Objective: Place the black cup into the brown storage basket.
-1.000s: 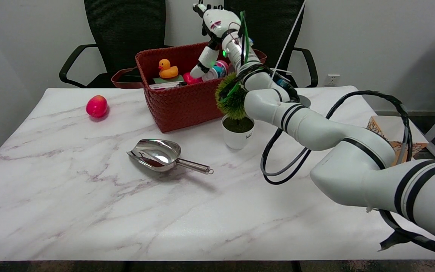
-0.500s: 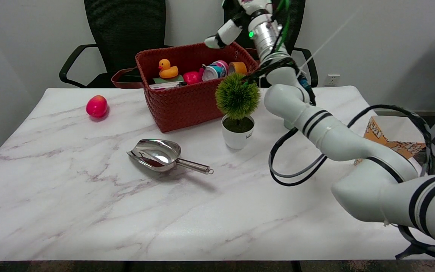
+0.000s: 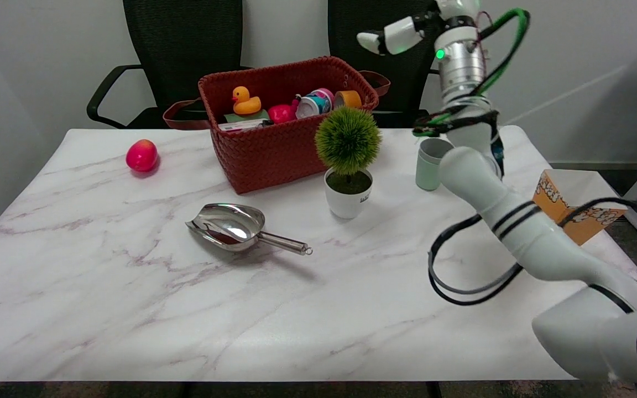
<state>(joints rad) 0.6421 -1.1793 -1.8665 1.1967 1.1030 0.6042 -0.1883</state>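
Head view: the right hand (image 3: pixel 407 30) — mostly cut off at the top edge, so its grip cannot be told — has swung up and right, away from the basket (image 3: pixel 274 149). The black cup cannot be made out; a pale green cup (image 3: pixel 429 163), earlier half hidden by the arm, stands uncovered on the worktop (image 3: pixel 130 287).

An office: 2 black mesh chairs (image 3: pixel 186 50) behind a marble-topped table (image 3: pixel 130 309), plain white wall.
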